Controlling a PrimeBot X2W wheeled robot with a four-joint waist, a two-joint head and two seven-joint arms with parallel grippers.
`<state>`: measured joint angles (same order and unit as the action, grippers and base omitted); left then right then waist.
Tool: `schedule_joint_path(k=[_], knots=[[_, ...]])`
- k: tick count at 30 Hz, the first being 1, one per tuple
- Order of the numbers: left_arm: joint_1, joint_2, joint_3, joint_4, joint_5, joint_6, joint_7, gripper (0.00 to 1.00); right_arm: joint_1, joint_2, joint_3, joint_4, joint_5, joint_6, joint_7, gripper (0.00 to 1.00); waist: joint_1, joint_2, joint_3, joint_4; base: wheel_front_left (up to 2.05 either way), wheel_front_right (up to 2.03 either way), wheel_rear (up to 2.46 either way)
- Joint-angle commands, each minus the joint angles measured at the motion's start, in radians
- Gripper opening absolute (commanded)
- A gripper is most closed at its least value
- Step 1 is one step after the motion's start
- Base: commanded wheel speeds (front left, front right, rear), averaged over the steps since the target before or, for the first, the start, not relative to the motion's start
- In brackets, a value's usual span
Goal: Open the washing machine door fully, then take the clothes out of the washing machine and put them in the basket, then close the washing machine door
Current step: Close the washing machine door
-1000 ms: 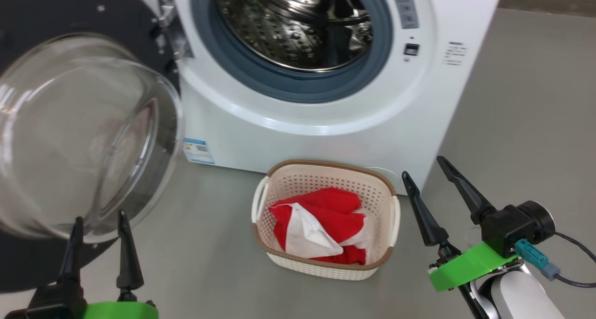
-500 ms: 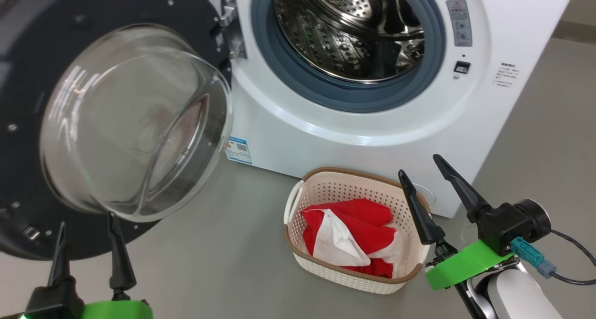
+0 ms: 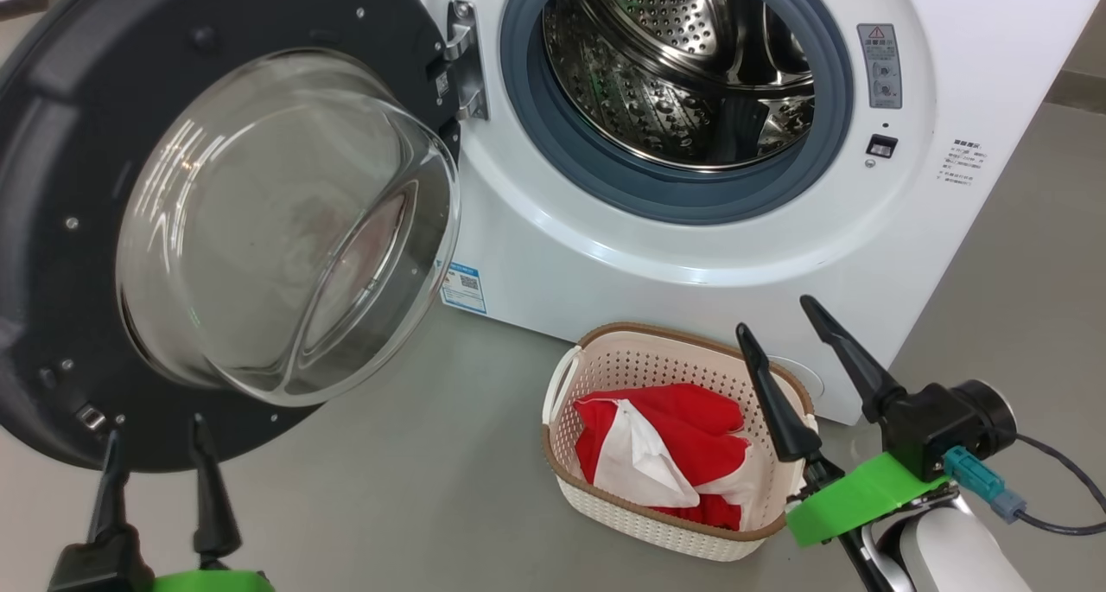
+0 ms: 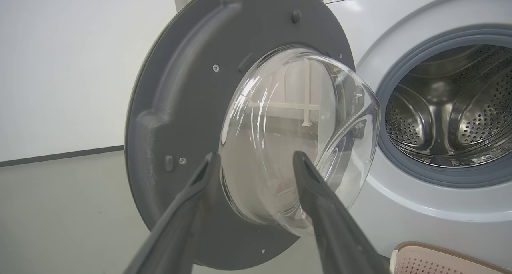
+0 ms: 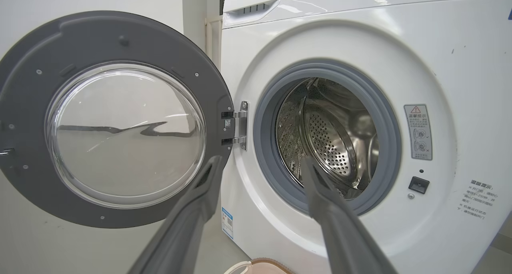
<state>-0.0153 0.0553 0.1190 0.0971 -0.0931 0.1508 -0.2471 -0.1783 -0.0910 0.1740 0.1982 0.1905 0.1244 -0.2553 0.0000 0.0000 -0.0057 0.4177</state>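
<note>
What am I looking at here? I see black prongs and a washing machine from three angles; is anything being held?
These come from three cameras on one wheeled robot with two arms. The wide picture is from its head, looking down; the other two are from its wrists, each looking along that arm's two dark fingers. The prongs are its grippers: the left gripper at lower left, the right gripper at lower right. Both are open and hold nothing. Before it stands a white washing machine, its round door swung wide open; the steel drum looks empty as far as it shows. On the grey floor sits a small basket holding red and white clothes.
</note>
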Motion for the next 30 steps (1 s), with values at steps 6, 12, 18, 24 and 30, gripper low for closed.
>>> schedule_joint_path(k=[6,12,18,24,30], knots=[[-0.027,0.037,0.042,-0.039,0.02,0.028,0.005,0.0,0.002,-0.001,0.019,-0.017,0.018,0.006,-0.006,1.0,0.0,0.0,0.002,-0.002,0.0,0.0,0.0],[-0.089,0.064,0.092,-0.098,0.001,0.054,-0.004,0.0,0.002,-0.01,0.014,-0.02,0.018,0.006,-0.006,1.0,0.0,0.0,0.014,-0.002,0.0,0.0,0.0],[-0.208,0.116,0.168,-0.156,-0.055,0.065,0.0,0.0,-0.003,-0.02,0.019,-0.02,0.012,0.006,-0.006,1.0,0.0,0.0,0.04,-0.006,0.0,0.0,0.0],[-0.394,0.168,0.294,-0.074,-0.223,0.042,0.001,0.0,-0.015,-0.034,0.032,-0.013,0.012,0.006,-0.006,1.0,0.0,0.0,0.062,-0.013,0.0,0.0,0.0],[-0.577,0.189,0.443,0.127,-0.494,0.015,0.121,0.0,-0.027,-0.047,0.037,-0.01,0.014,0.006,-0.006,1.0,0.0,0.0,0.07,-0.025,0.0,0.0,0.0]])
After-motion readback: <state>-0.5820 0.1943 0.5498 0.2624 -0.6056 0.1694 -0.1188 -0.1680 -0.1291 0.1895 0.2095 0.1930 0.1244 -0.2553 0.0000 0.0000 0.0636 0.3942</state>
